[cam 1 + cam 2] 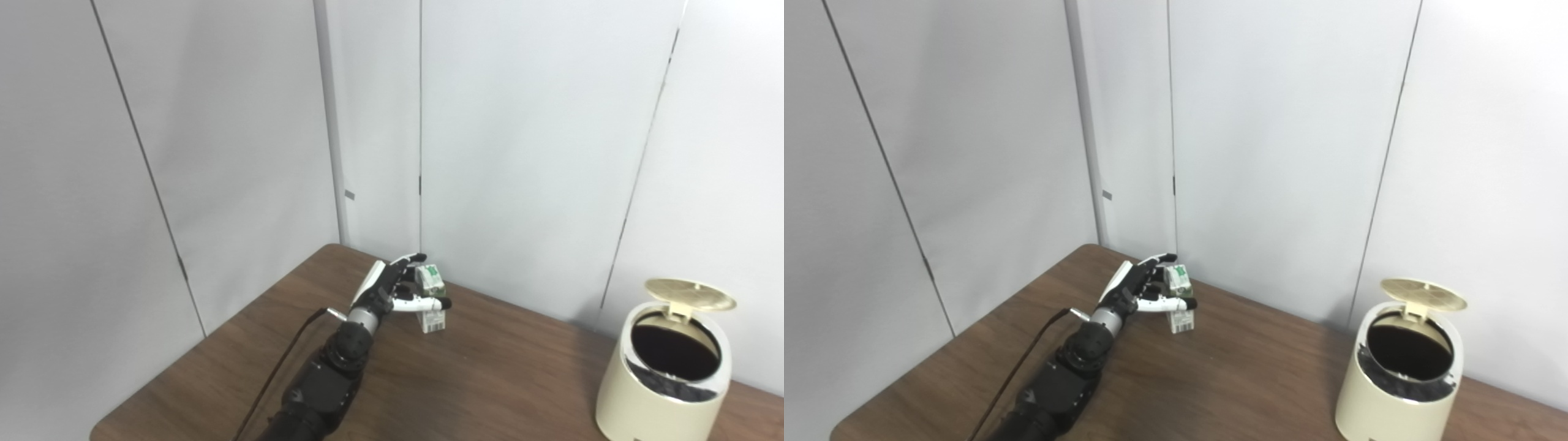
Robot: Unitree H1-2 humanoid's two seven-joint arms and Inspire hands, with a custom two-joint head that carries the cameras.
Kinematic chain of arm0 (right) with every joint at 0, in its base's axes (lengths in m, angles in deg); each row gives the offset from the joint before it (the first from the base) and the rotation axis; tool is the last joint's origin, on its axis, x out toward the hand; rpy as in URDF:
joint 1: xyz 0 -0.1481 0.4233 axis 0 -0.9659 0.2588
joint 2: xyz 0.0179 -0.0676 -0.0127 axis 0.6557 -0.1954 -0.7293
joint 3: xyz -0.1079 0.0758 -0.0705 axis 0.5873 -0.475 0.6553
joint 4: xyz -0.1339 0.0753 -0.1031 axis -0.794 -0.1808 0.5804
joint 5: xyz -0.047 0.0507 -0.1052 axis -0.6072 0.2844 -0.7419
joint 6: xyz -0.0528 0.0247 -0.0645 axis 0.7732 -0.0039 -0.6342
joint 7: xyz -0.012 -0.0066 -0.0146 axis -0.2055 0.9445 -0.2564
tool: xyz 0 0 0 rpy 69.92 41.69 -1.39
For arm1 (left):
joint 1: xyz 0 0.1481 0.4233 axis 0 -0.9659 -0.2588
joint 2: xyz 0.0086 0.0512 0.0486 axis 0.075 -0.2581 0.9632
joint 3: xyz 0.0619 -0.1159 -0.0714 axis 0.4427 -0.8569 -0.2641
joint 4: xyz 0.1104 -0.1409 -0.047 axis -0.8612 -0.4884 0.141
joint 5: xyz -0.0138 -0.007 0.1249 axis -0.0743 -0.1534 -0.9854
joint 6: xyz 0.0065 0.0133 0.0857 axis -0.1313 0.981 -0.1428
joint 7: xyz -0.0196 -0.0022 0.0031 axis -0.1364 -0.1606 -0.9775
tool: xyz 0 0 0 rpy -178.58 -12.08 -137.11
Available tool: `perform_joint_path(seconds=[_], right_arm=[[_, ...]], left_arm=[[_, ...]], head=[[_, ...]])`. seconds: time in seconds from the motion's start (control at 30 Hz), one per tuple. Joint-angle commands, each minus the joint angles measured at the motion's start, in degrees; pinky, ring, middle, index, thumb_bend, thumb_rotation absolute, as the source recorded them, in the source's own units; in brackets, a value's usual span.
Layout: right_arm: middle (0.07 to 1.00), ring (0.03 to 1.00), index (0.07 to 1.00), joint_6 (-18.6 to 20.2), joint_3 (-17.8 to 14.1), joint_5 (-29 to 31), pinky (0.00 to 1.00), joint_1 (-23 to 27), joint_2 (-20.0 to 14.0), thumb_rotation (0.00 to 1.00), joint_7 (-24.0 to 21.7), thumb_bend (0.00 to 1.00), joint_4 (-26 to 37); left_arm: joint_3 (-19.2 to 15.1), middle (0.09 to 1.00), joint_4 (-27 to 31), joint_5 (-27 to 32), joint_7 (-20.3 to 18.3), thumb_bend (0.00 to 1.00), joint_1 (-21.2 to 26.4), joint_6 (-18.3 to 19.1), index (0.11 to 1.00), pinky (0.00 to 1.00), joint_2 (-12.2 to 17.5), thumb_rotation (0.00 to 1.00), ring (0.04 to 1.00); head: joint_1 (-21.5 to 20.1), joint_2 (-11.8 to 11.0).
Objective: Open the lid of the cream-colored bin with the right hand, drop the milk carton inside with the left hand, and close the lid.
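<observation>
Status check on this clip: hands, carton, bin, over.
Left hand wrapped around milk carton, carton standing on table. Right hand out of view. Cream-colored bin lid up, opening clear. No obstruction between carton and bin.

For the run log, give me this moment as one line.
left hand: around milk carton on table | right hand: unseen | bin lid: open

Setting: test booth or lab-style enclosure, not lived-in room. Evidence: plain white partition panels point(527, 153) on all visible sides, joined by thin dark seams, meeting at corner post behind table. Small grey tab on post; no pictures, shelves or windows. Brown wood-grain table point(490, 380) pushed into corner. Black robot arm point(1059, 380) with trailing cable lies across tabletop. Only household items: cream bin point(1396, 380), lid up, and small carton point(1179, 300). Lighting even, flat.
</observation>
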Motion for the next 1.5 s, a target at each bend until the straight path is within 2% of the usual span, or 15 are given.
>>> perform_joint_path(seconds=[0.0,0.07,0.23,0.43,0.63,0.7,0.73,0.8,0.83,0.93,1.1,1.47], right_arm=[[0.608,0.584,0.603,-0.36,-0.78,-0.13,0.48,1.03,-0.99,0.31,0.02,0.24,2.36],[0.611,0.584,0.607,0.05,-0.95,0.09,0.48,0.9,-1.1,0.31,-0.08,0.24,2.81],[0.609,0.588,0.605,0.52,-1.54,0.78,0.49,0.61,-1.26,0.32,-0.31,0.24,3.42],[0.611,0.592,0.607,0.23,-1.94,1.33,0.5,0.2,-1.1,0.32,-0.58,0.25,3.76],[0.609,0.591,0.607,0.79,-2.18,1.5,0.49,0.09,-0.89,0.33,-0.79,0.25,4.2],[0.607,0.588,0.605,0.2,-2.16,1.57,0.49,0.22,-0.92,0.31,-0.83,0.25,3.84],[0.605,0.586,0.603,-0.16,-2.13,1.61,0.49,0.3,-0.98,0.3,-0.88,0.25,3.6],[0.604,0.585,0.602,-0.1,-2.08,1.44,0.49,0.45,-0.9,0.3,-0.84,0.24,3.57],[0.603,0.585,0.601,0.16,-2.07,1.29,0.49,0.52,-0.79,0.29,-0.76,0.24,3.69],[0.606,0.585,0.603,-0.16,-1.98,1.17,0.49,0.84,-0.93,0.29,-0.81,0.24,3.25],[0.608,0.587,0.604,-0.02,-1.77,1.37,0.49,1.1,-0.93,0.29,-1.03,0.24,3.25],[0.609,0.586,0.605,-0.16,-1.5,0.15,0.49,1.04,-0.25,0.3,-0.65,0.24,3.36]], left_arm=[[0.47,0.82,-0.2,-0.44,0.53,1.0,4.34,-1.93,0.891,0.78,1.69,0.22,0.831],[1.11,0.812,-0.86,-1.09,0.62,1.0,4.94,-1.47,0.876,0.77,2.03,0.21,0.822],[1.47,0.739,-0.41,-1.64,1.45,1.0,5.25,0.6,0.762,0.67,2.19,0.16,0.737],[1.83,0.678,-0.21,-2.08,1.81,1.0,5.15,1.54,0.708,0.58,2.12,0.16,0.653],[1.45,0.628,-0.28,-2.04,3.45,0.95,5.29,2.02,0.638,0.54,1.51,0.09,0.595],[1.88,0.596,-1.08,-3.26,5.23,0.9,5.47,1.4,0.597,0.51,1.6,0.06,0.566],[2.11,0.566,-1.61,-3.85,6.05,0.68,5.59,0.95,0.533,0.48,1.67,0.06,0.538],[2.62,0.55,-2.29,-4.97,7.44,0.56,5.79,0.77,0.497,0.47,1.78,0.06,0.523],[2.86,0.535,-2.5,-5.46,7.99,0.54,5.89,0.92,0.491,0.46,1.81,0.05,0.511],[3.14,0.516,-3.62,-6.24,9.69,0.52,6.21,0.19,0.473,0.43,1.81,0.01,0.492],[3.36,0.524,-4.5,-6.76,11.45,0.52,6.45,-0.7,0.46,0.43,1.83,0.0,0.484],[3.76,0.529,-4.21,-6.24,11.42,0.52,6.56,-1.95,0.452,0.43,2.26,0.0,0.487]], head=[[-0.5,0.04],[-0.61,0.21],[-0.94,0.11],[-1.27,0.23],[-1.3,0.45],[-1.42,0.55],[-1.41,0.56],[-1.39,0.58],[-1.38,0.57],[-1.46,0.43],[-1.52,0.35],[-2.81,0.06]])
